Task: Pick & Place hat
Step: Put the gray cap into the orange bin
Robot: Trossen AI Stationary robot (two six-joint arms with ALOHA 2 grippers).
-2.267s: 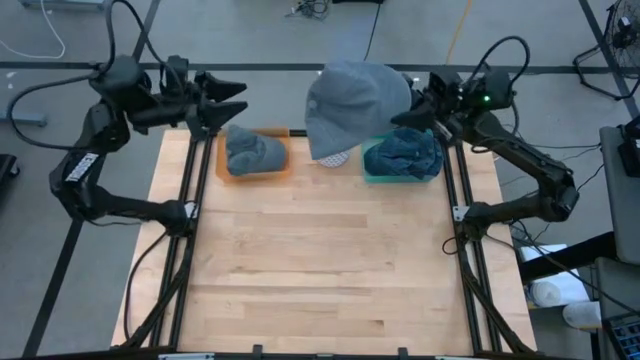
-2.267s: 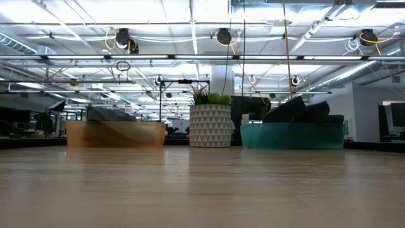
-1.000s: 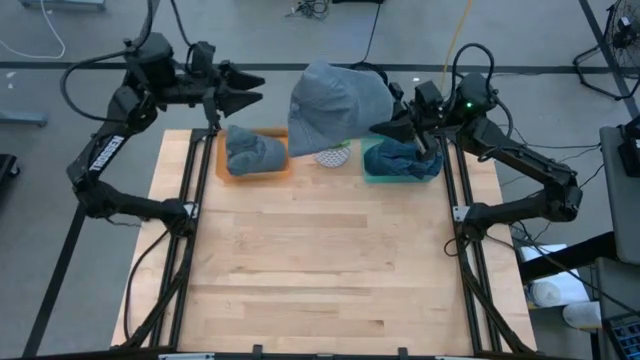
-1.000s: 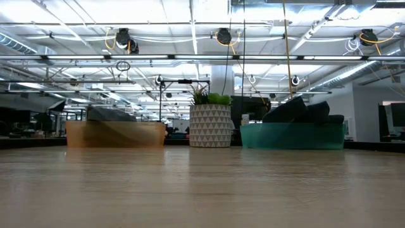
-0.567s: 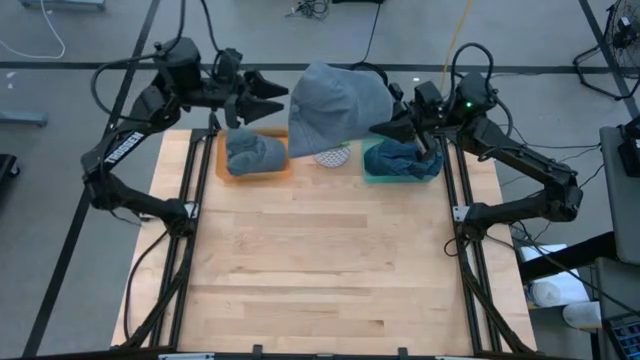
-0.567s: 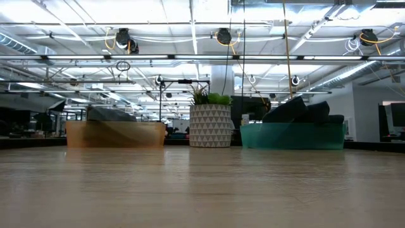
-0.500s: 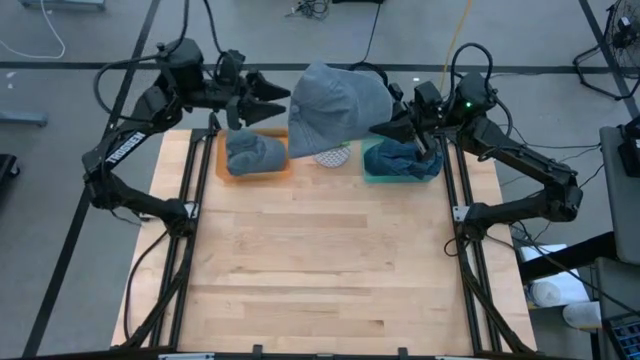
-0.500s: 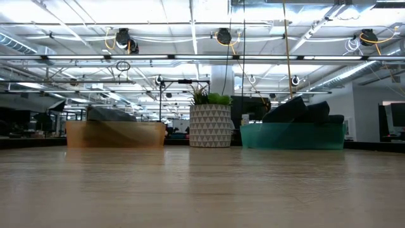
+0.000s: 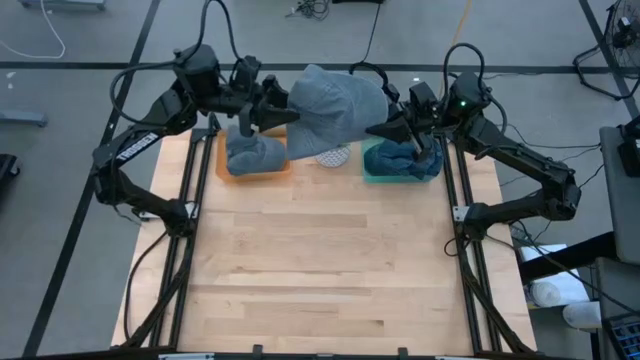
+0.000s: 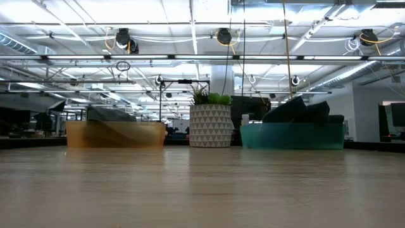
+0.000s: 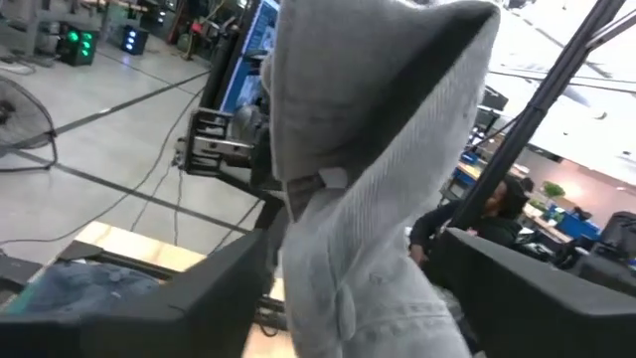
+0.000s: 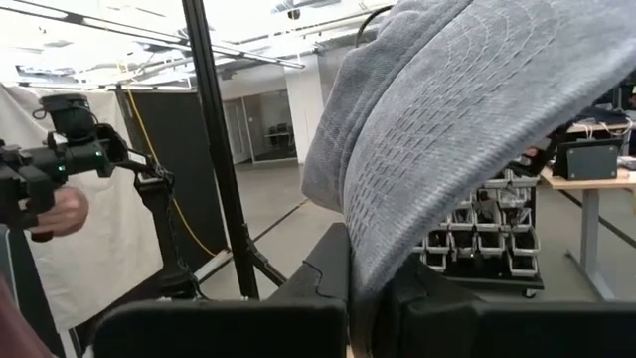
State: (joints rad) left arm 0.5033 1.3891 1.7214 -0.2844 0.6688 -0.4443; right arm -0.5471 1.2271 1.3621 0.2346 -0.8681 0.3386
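Since earlier the left pincer [image 9: 278, 112] had reached the hat [image 9: 335, 104], fingers apart around its edge; the right pincer [image 9: 378, 130] stayed clamped on it, so the handover next needed the left to close.

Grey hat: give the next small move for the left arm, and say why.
Probably close the left claw on the grey hat. The right claw is shut on the hat's other side and holds it above the potted plant. In the left wrist view the fabric hangs between the open left fingers, so a handover grasp looks ready.

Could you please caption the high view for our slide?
Right gripper holds a grey hat aloft; left gripper reaches it.
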